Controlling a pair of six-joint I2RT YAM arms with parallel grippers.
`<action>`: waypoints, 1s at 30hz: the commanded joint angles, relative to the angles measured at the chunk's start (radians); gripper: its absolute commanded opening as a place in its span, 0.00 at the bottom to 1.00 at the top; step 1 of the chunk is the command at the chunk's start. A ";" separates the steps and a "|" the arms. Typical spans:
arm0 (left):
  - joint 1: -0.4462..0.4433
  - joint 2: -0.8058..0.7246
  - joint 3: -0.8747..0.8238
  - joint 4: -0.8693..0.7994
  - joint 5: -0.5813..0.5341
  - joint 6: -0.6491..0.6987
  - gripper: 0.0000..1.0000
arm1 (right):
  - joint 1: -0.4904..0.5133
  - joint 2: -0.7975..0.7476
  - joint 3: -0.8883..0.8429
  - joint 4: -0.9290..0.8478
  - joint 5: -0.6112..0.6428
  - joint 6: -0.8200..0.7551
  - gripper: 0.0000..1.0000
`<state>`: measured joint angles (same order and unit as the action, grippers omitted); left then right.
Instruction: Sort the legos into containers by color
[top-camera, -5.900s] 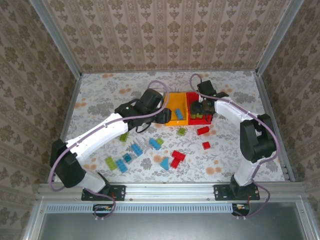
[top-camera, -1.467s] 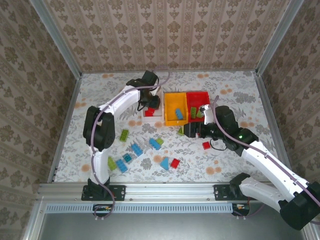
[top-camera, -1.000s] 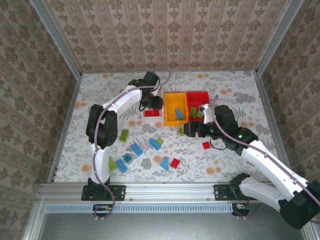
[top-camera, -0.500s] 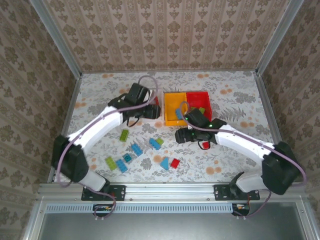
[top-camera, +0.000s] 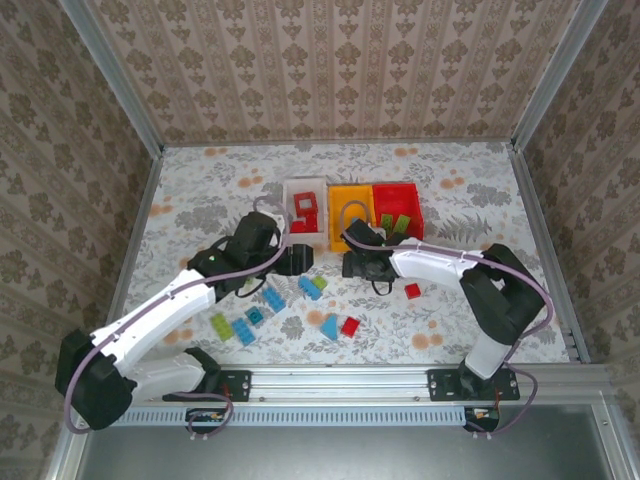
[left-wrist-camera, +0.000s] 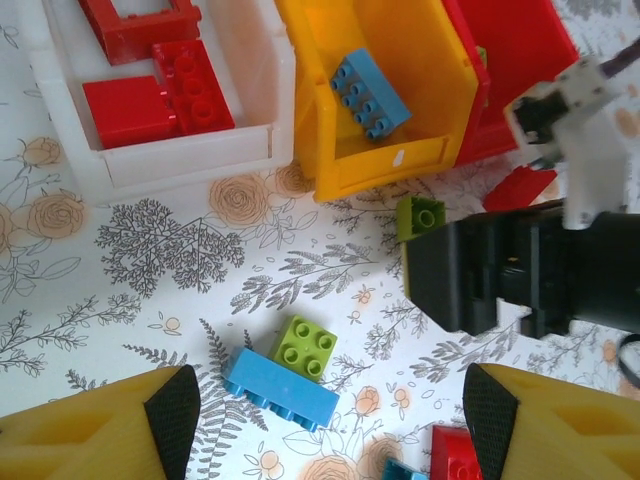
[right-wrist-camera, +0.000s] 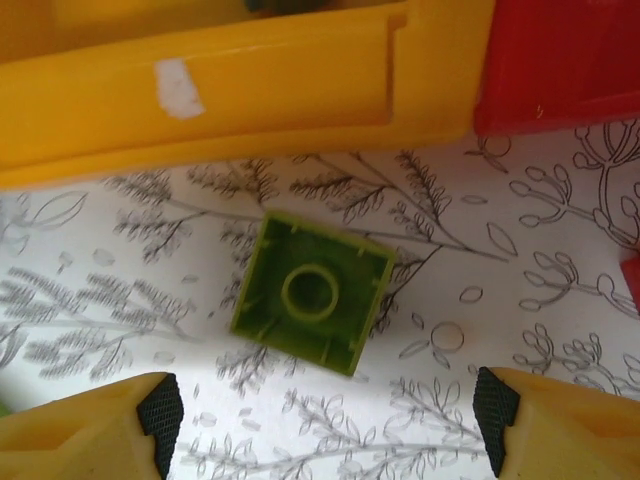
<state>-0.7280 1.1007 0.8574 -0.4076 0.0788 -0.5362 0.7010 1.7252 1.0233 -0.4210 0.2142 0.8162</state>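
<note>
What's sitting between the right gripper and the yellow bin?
One light green brick, lying hollow side up, clear of the yellow bin. The right wrist view shows it ahead of the open right gripper.

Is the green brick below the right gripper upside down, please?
Upside down: the green brick shows its hollow underside and central tube.

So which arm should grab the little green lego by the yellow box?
Right. The right gripper hangs open close over that upside-down green lego, with its fingers spread wide. The left gripper is open above a blue brick instead, farther off.
</note>
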 joint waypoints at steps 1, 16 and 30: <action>-0.007 -0.049 -0.015 -0.016 -0.010 -0.014 0.73 | 0.003 0.047 0.051 0.022 0.084 0.077 0.76; -0.006 -0.128 -0.031 -0.048 0.007 -0.012 0.71 | 0.003 0.044 0.046 0.026 0.084 0.073 0.28; -0.060 0.109 0.173 0.056 0.019 -0.009 0.71 | -0.253 -0.215 0.072 -0.053 -0.005 -0.214 0.20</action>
<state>-0.7734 1.1671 0.9688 -0.3962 0.0837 -0.5465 0.5201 1.4414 1.0309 -0.4591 0.2665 0.7166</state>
